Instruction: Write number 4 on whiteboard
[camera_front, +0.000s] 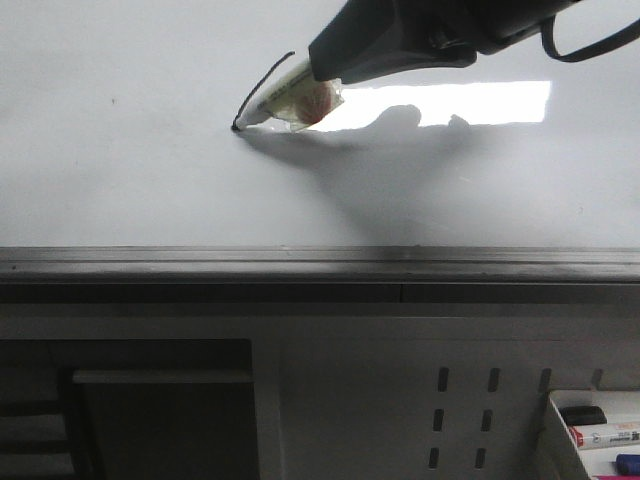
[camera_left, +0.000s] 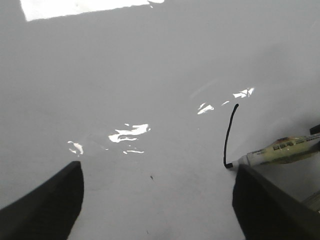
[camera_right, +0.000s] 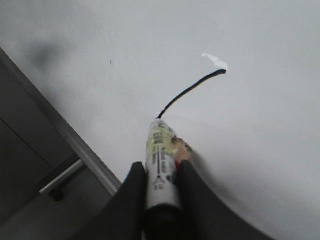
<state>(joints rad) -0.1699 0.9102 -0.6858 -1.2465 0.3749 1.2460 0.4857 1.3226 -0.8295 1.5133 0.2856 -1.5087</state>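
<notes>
My right hand (camera_right: 161, 172) is clamped on the marker (camera_front: 285, 97), its tip at the low end of the slanted stroke (camera_front: 262, 85) on the whiteboard (camera_front: 130, 170); my left hand (camera_left: 157, 197) is apart, empty. I judge the horizontal foot comes next, with steady pressure.

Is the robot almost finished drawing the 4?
Not yet. Only the first slanted stroke of the number 4 is on the whiteboard. The right gripper holds the marker in its jaws, tip touching the stroke's lower end. The horizontal foot and the short vertical line are not drawn.
</notes>
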